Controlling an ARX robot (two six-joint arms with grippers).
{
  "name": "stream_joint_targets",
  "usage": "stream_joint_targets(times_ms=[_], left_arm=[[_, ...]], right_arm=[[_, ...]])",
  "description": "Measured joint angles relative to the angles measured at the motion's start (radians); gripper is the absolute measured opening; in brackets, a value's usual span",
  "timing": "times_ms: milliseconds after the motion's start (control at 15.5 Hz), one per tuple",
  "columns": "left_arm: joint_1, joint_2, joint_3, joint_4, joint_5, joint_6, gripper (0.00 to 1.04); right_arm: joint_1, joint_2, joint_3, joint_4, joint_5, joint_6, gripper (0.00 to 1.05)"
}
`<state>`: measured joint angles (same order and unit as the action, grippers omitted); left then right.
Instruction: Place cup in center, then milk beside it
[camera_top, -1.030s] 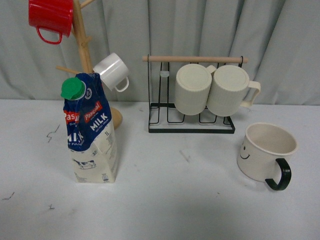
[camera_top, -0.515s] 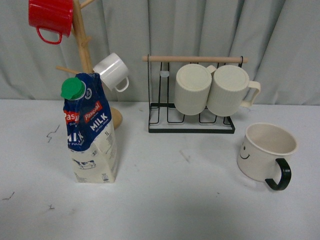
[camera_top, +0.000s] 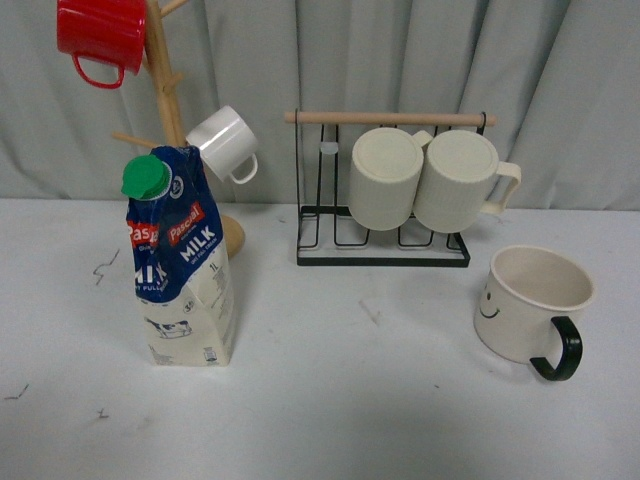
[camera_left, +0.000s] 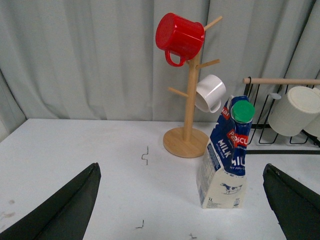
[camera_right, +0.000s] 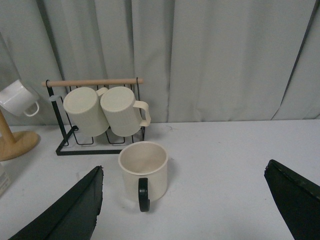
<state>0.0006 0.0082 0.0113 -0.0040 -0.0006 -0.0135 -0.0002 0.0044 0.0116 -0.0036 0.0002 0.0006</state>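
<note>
The cup (camera_top: 530, 302), wide and cream with a black handle and a small smiley face, stands upright at the right of the table; the right wrist view shows the cup (camera_right: 145, 170) with its handle turned toward the camera. At the left stands the milk (camera_top: 183, 262), a blue and cream carton with a green cap, seen as the milk (camera_left: 227, 155) in the left wrist view. My left gripper (camera_left: 182, 207) is open and back from the carton. My right gripper (camera_right: 185, 205) is open, with the cup ahead between its spread fingers. Neither arm shows in the front view.
A wooden mug tree (camera_top: 170, 110) behind the carton carries a red mug (camera_top: 100, 35) and a small white mug (camera_top: 225, 143). A black wire rack (camera_top: 385, 225) with a wooden bar holds two ribbed cream mugs (camera_top: 425, 178) at the back. A grey curtain closes off the rear.
</note>
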Motion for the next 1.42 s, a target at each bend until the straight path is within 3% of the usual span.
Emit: stream_joint_targets(times_ms=[322,386,451,644,708,773,837,966,1417], left_arm=[[0.000,0.000,0.000,0.000,0.000,0.000,0.98],[0.000,0.000,0.000,0.000,0.000,0.000,0.98],[0.000,0.000,0.000,0.000,0.000,0.000,0.98],[0.000,0.000,0.000,0.000,0.000,0.000,0.98],[0.000,0.000,0.000,0.000,0.000,0.000,0.98],[0.000,0.000,0.000,0.000,0.000,0.000,0.98],[0.000,0.000,0.000,0.000,0.000,0.000,0.98],[0.000,0.000,0.000,0.000,0.000,0.000,0.98],[0.000,0.000,0.000,0.000,0.000,0.000,0.98]], right_arm=[[0.000,0.000,0.000,0.000,0.000,0.000,0.98],[-0.006,0.003,0.005,-0.024,-0.017,-0.002,0.98],[-0.030,0.089,0.035,-0.056,-0.100,-0.013,0.98],[-0.118,0.461,0.177,0.330,-0.131,-0.019,0.98],[-0.121,0.646,0.242,0.464,-0.090,-0.011,0.98],[-0.132,1.029,0.443,0.605,0.013,0.060,0.98],[-0.132,1.265,0.617,0.546,0.091,0.113,0.98],[-0.130,1.469,0.759,0.452,0.104,0.177,0.98],[0.000,1.837,1.035,0.068,-0.027,0.206,0.98]])
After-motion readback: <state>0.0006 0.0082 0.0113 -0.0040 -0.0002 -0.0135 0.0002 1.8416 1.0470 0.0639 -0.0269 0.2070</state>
